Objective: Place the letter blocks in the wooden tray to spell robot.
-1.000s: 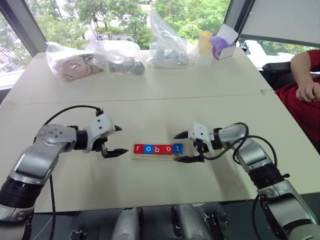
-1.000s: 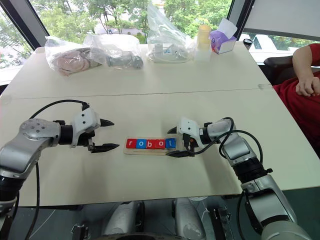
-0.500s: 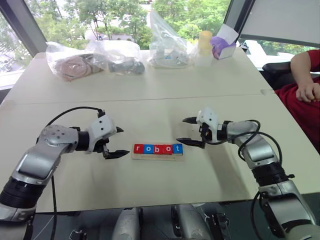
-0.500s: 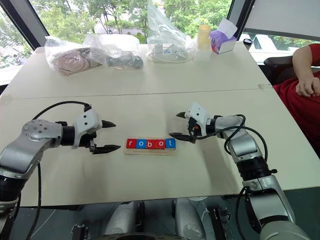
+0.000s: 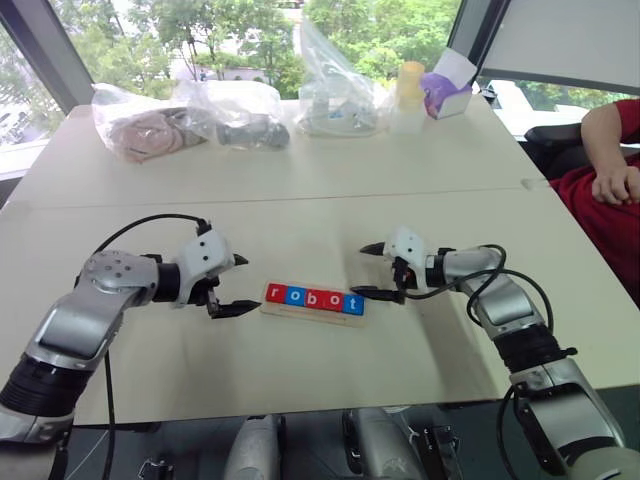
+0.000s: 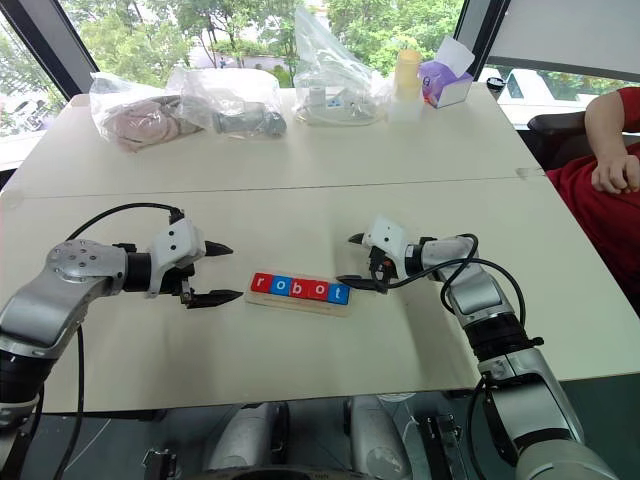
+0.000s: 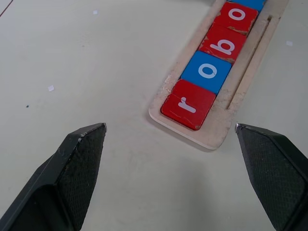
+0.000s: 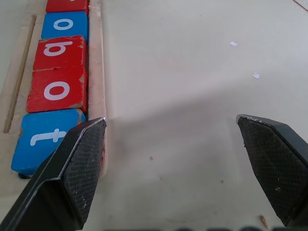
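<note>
- The wooden tray (image 5: 313,301) lies on the desk (image 5: 300,200) between the two hands, near the front edge, with one end slightly askew.
- All five letter blocks (image 6: 299,289) sit in a row in it, touching edge to edge: red r, blue o, red b, red o, blue t. The word reads robot, so the placing looks done.
- The tiles are flat squares with white lowercase letters and chipped corners; a thin groove runs along the tray beside them.
- The left hand (image 5: 230,285) hangs just off the r end, fingers spread wide, holding nothing.
- The right hand (image 5: 375,271) sits by the t end, equally wide and empty, one finger (image 8: 79,163) close against the tray's rim, perhaps to straighten it.
- Farther back lie plastic bags (image 5: 190,115).
</note>
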You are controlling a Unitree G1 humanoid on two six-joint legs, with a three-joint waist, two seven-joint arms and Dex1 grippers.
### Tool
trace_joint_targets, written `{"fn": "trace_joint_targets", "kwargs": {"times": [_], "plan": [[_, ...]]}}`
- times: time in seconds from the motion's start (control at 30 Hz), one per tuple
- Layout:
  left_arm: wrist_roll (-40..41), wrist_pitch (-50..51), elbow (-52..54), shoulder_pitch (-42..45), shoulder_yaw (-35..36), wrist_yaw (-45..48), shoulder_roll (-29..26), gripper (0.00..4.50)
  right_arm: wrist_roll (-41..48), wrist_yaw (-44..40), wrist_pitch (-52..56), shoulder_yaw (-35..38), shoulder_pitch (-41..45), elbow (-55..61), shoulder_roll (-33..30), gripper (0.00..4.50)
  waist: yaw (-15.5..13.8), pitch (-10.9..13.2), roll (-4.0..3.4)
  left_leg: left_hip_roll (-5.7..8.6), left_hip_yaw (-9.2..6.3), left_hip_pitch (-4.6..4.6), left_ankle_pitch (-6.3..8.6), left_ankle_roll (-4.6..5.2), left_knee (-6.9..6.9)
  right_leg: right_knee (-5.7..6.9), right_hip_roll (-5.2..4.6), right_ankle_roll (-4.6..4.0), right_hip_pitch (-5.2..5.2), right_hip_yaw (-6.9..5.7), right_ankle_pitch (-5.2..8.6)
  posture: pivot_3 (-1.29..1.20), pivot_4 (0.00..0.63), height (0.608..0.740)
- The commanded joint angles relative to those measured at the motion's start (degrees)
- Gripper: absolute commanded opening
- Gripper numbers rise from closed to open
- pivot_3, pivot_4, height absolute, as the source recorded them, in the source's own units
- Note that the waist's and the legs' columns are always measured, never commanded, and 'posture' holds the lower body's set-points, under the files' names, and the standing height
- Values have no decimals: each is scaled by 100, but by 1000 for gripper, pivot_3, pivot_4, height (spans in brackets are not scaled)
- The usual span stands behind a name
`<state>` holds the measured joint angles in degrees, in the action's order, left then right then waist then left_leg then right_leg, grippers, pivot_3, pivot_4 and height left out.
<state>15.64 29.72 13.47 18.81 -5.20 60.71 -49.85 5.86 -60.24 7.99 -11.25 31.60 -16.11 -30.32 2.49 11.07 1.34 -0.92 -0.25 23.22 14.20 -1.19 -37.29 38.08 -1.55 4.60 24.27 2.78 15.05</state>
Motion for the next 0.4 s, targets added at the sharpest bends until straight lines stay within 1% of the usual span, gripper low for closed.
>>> {"fn": "trace_joint_targets", "kwargs": {"times": [0.03,0.13,0.27,0.33,0.4], "plan": [[387,242,159,-55,421,-43,50,4500,101,378,-125,455,168,97,-41,4482,-1,0,0,0,0,0,0,0,0,0,0,0,0,0,0,0,150,740],[623,375,250,-517,825,80,-174,4500,397,453,393,812,-205,793,-275,4482,-1,0,-1,-4,0,1,0,0,2,1,-2,0,3,1,0,0,150,740],[972,603,607,-1487,1713,99,-421,4500,1258,405,1907,1479,-1594,2756,-871,4482,-47,-2,0,-9,-14,7,1,1,16,0,-12,0,7,-2,3,0,150,740],[1037,627,701,-1766,1983,-81,-348,4500,1631,588,2505,1854,-2177,3447,-999,4482,-89,-1,-2,-8,-18,12,3,3,17,-5,-15,2,8,-5,5,0,150,740],[1251,755,765,-1911,2158,-247,-143,4500,1949,880,2962,2136,-2585,3892,-925,4482,-113,-1,-1,-8,-15,9,3,3,10,-5,-16,2,5,-4,5,0,150,740]]}}
